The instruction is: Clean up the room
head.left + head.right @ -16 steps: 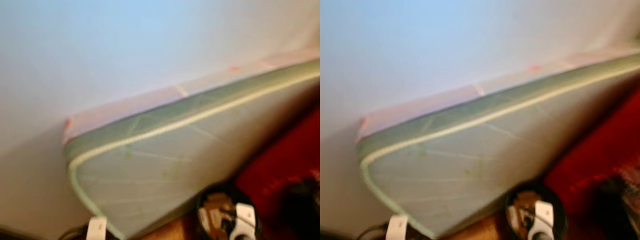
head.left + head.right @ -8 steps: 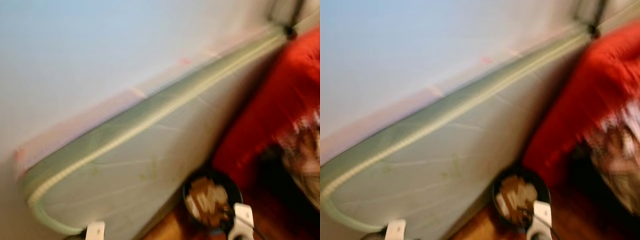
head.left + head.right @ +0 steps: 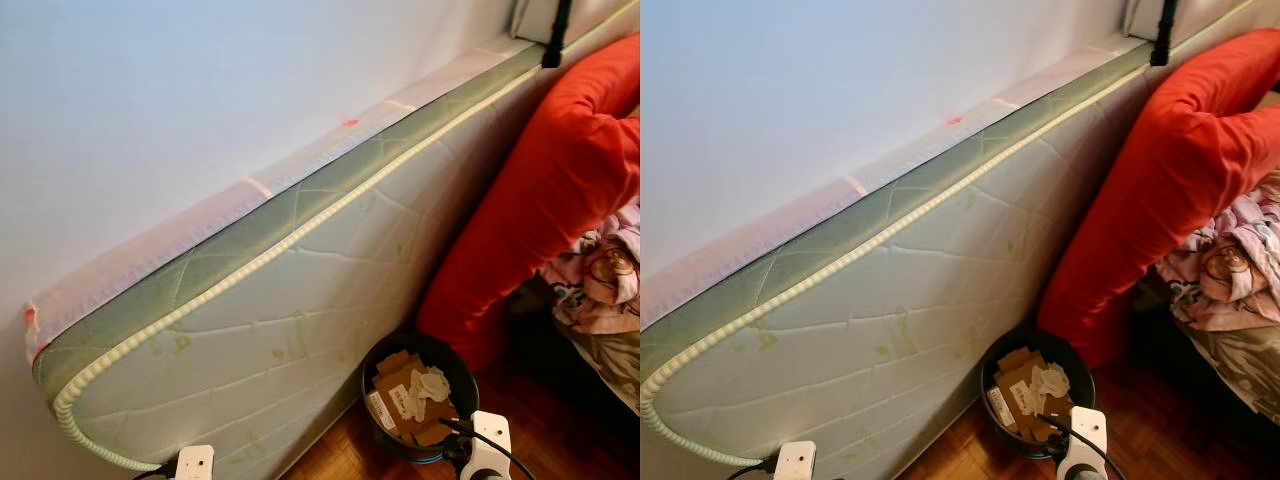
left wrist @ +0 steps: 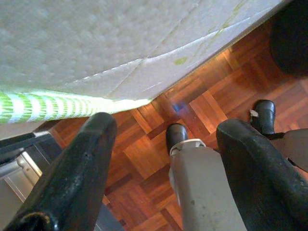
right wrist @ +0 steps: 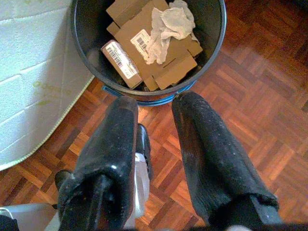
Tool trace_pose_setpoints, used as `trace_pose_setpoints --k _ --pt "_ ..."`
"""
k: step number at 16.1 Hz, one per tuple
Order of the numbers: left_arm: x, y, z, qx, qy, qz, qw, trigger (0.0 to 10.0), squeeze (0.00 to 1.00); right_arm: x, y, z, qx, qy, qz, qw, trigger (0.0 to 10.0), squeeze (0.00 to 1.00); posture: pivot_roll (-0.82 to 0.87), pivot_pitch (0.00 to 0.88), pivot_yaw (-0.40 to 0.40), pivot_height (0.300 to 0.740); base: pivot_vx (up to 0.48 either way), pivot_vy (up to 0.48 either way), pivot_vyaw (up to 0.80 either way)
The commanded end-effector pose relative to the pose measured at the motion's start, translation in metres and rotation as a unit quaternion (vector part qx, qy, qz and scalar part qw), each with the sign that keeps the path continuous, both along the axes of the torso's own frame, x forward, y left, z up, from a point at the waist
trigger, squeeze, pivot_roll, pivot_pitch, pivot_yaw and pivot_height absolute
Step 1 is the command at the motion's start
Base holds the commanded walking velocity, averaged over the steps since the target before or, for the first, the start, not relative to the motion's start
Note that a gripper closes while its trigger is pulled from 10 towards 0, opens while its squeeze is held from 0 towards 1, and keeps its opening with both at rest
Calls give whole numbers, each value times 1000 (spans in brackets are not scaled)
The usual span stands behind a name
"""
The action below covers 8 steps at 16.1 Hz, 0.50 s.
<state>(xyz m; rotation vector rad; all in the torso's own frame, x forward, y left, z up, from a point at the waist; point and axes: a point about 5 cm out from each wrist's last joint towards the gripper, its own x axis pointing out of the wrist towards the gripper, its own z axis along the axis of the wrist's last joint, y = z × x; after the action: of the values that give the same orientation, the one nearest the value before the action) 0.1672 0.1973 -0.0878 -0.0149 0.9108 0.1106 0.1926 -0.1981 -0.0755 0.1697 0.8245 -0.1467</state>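
Two grippers hang low and carry nothing: the left gripper point(image 4: 163, 159) has its fingers spread wide over the parquet floor point(image 4: 226, 91) beside the foot of the mattress point(image 3: 300, 330), and the right gripper point(image 5: 154, 163) has its fingers parted with only bare wood between them, just short of the black waste bin point(image 5: 89, 53). That bin stands on the floor against the mattress, which leans on its long edge along the wall point(image 3: 180, 90). The bin already holds flattened cardboard point(image 5: 139, 33), a small labelled box point(image 5: 120, 60) and a crumpled tissue point(image 5: 171, 21), so some rubbish has evidently been gathered. What looks left to tidy lies to the robot's right: a big red cushion point(image 3: 540, 190) propped against the mattress and a heap of patterned clothes or bedding point(image 3: 605, 270) beside it. With nothing picked up, the clean-up seems to be between items, probably with a fair part ahead.
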Motion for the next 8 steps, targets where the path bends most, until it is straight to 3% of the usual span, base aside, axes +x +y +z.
trace_pose_setpoints --k 1,6,8 --pt "33 16 17 40 -12 -48 998 10000 0 -15 -4 -6 44 5 -5 999 10000 0 -106 0 76 740 0 -292 0" --pt "22 22 13 40 -1 -42 998 10000 0 -16 -5 -6 39 10 0 999 10000 0 -114 0 75 740 0 -272 -703" --pt "21 20 12 40 1 -45 998 10000 0 -17 -6 -6 38 4 -3 999 10000 0 -113 0 76 740 0 -268 -259"
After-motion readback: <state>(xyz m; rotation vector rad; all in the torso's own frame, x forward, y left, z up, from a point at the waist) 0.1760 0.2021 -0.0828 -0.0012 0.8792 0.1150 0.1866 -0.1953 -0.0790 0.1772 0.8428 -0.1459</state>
